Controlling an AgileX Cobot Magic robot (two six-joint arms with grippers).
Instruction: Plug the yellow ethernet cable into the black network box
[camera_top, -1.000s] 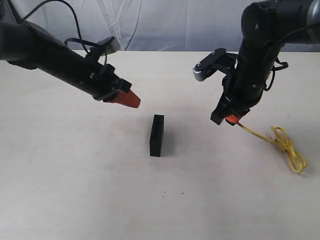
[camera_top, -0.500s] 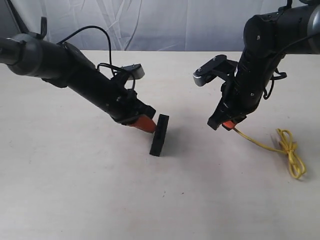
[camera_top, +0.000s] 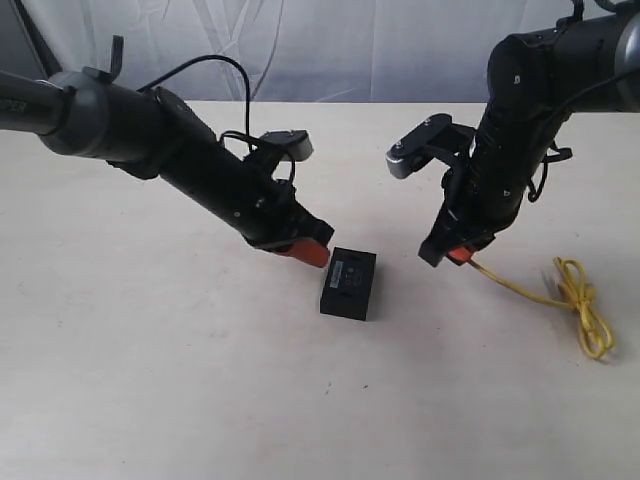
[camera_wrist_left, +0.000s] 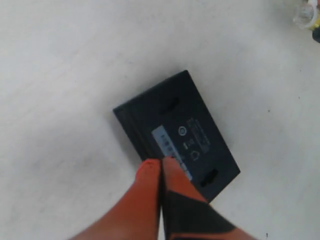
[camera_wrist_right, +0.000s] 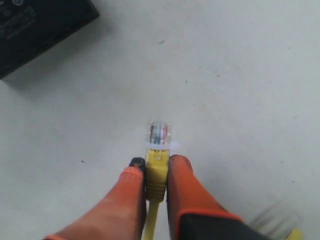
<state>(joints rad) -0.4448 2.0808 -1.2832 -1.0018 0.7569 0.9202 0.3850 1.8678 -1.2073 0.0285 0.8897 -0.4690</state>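
The black network box (camera_top: 348, 283) lies flat on the table, label side up; the left wrist view shows its grey-white label (camera_wrist_left: 171, 149). My left gripper (camera_top: 312, 254) is shut with nothing between its orange fingers, its tips at the box's left edge (camera_wrist_left: 161, 162). My right gripper (camera_top: 457, 252) hangs to the right of the box, shut on the yellow ethernet cable (camera_top: 530, 290) just behind its clear plug (camera_wrist_right: 158, 133). The cable trails right to a knotted loop (camera_top: 583, 310) on the table. A corner of the box (camera_wrist_right: 35, 22) shows in the right wrist view.
A pale tabletop (camera_top: 180, 380) carries everything, with a white curtain (camera_top: 330, 45) behind it. Both black arms lean in over the middle, the left one (camera_top: 150, 130) low and the right one (camera_top: 520, 110) steep.
The box stood on its edge and now lies flat, label up. My left gripper came down from the left against it and pushed it over. The right gripper with the cable barely moved.
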